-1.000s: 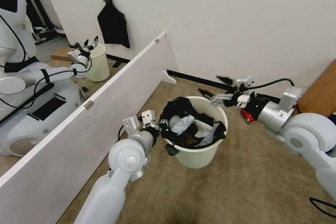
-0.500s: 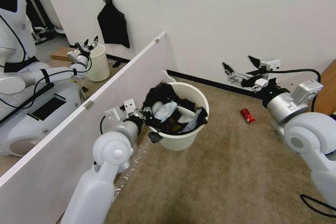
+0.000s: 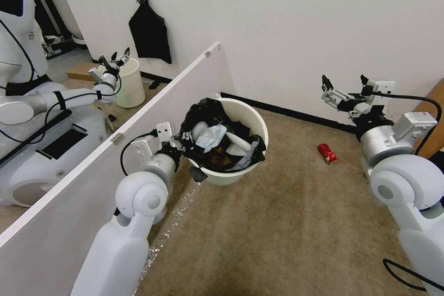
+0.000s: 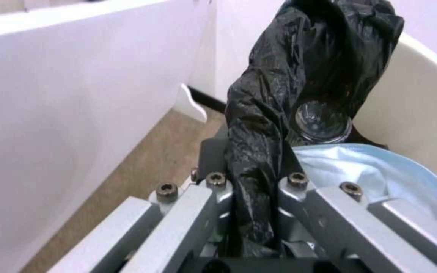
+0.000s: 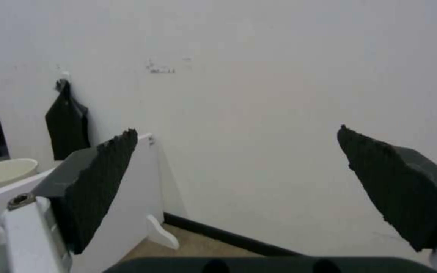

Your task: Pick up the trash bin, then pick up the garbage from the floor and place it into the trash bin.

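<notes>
The trash bin [image 3: 240, 148] sits a little left of centre in the head view, a round, smooth white plastic bucket tipped slightly toward the camera, close beside a long white board [image 3: 138, 129] that runs from the lower left up toward the middle. A crinkled, glossy black bag [image 3: 203, 111] lines it and bunches up over the rim on the side nearest the board. Inside lie a crumpled pale blue tissue [image 3: 210, 135], white scraps and something brown; in the left wrist view a clear round bottle [image 4: 322, 123] shows among the black folds, with the soft blue tissue [image 4: 375, 178] just beside it.

The left gripper [image 3: 187, 145], at the left edge of the bin in the head view, is pressed together on the bag-covered rim; in the wrist view the black plastic [image 4: 259, 159] runs straight down between its grey metal jaw blocks.

The right gripper [image 3: 344, 87] hangs in the air at the upper right of the head view, well apart from the bin, its two dark ribbed wedge-shaped pads [image 5: 99, 182] spread wide and holding nothing, facing the plain white wall [image 5: 259, 94].

A small red snack packet [image 3: 327, 153] lies on the beige short-pile carpet [image 3: 286, 231], right of centre, between the bin and the right arm.
</notes>
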